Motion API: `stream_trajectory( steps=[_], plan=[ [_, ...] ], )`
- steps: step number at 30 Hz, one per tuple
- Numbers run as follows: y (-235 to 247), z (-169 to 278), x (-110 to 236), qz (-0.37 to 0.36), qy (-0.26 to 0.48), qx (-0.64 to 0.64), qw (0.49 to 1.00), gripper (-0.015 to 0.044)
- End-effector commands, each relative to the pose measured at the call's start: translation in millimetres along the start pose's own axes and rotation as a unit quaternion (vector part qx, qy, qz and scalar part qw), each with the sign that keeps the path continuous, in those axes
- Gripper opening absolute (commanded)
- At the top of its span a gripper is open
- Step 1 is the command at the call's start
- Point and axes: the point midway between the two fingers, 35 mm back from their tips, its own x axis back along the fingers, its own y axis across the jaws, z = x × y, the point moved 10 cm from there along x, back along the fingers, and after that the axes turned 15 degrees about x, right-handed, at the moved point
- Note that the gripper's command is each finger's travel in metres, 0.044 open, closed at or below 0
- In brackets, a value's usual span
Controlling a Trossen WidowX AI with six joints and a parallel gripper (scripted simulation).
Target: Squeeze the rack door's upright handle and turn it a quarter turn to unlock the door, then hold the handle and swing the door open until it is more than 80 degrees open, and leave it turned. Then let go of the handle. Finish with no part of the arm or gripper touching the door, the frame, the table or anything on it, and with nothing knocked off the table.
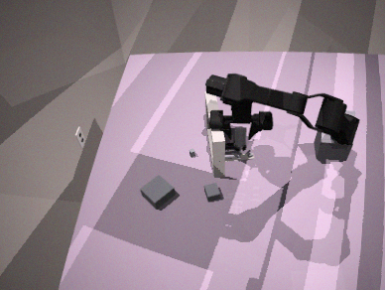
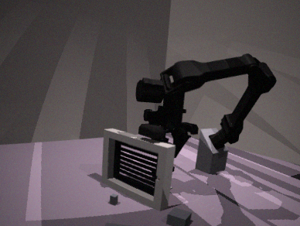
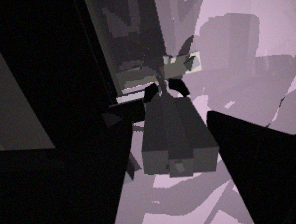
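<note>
Pale pink-lilac tabletop with straight edges, spread beneath and around the arm. Crossed by light bands and darker mauve bands; 1 broad darker patch lies on the door frame's far side from the arm's base. Matte grey-brown wall behind the arm, mottled with angular shade patches; 1 vertical boundary between darker and lighter wall, above the gripper. Small white outlet plate, 2 dark spots, beyond the table's edge, well apart from the gripper. Light dim, pinkish on the table.
</note>
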Motion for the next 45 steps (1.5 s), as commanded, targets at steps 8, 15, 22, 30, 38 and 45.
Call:
stream_trajectory(
  steps=[8, 15, 22, 30, 38, 45],
  plan=[
    [0.0, 0.7, -0.9, 0.003, -0.001, -0.003, 1.0, 0.0198],
    [0.0, 0.7, -0.9, 0.003, -0.001, -0.003, 1.0, 0.0151],
    [0.0, 0.7, -0.9, 0.003, -0.001, -0.003, 1.0, 0.0104],
    [0.0, 0.7, -0.9, 0.003, -0.001, -0.003, 1.0, 0.0051],
    [0.0, 0.7, -0.9, 0.003, -0.001, -0.003, 1.0, 0.0013],
    [-4.4, -0.9, -0.9, 0.003, -0.001, 0.05, 0.999, 0.0013]
  ],
)
